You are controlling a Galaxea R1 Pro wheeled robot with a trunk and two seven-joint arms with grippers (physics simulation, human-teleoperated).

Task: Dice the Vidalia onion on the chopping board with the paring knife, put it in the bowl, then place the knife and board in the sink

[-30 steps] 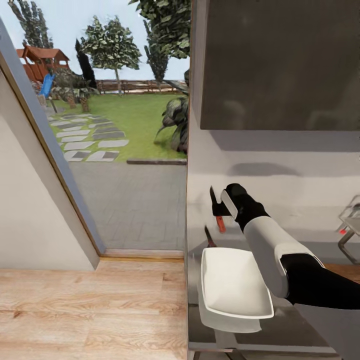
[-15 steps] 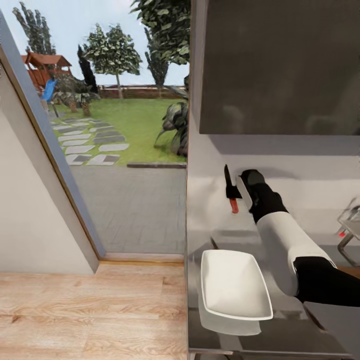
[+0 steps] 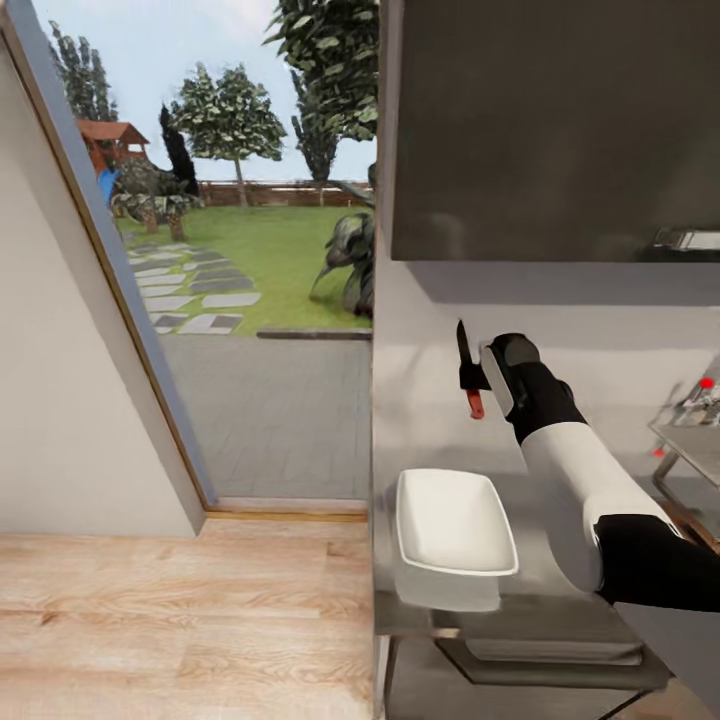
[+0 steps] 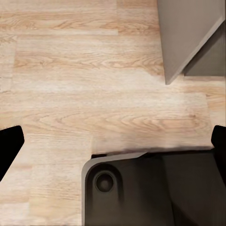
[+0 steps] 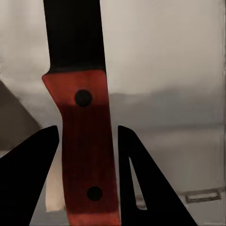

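In the head view my right gripper point(image 3: 480, 378) is shut on the paring knife point(image 3: 464, 352), held upright with the dark blade up and the red handle down, in front of the grey wall. It hangs above and behind the white bowl point(image 3: 455, 520), which looks to hold nothing and sits at the left end of the grey countertop point(image 3: 560, 590). The right wrist view shows the red handle of the paring knife point(image 5: 84, 117) clamped between the dark fingers of my right gripper point(image 5: 87, 132). My left gripper point(image 4: 113, 146) is open over the wooden floor. The Vidalia onion is out of view.
At the far right edge are the sink's tap with its red knob point(image 3: 706, 383) and a brown sliver of the chopping board point(image 3: 688, 520). A dark wall cabinet point(image 3: 550, 130) hangs above the counter. To the left lie a glass door to the garden point(image 3: 260, 300) and wooden floor point(image 3: 180, 620).
My right arm has lifted the knife higher and a little to the right, away from the counter. The head view has shifted, so the bowl sits higher in the picture.
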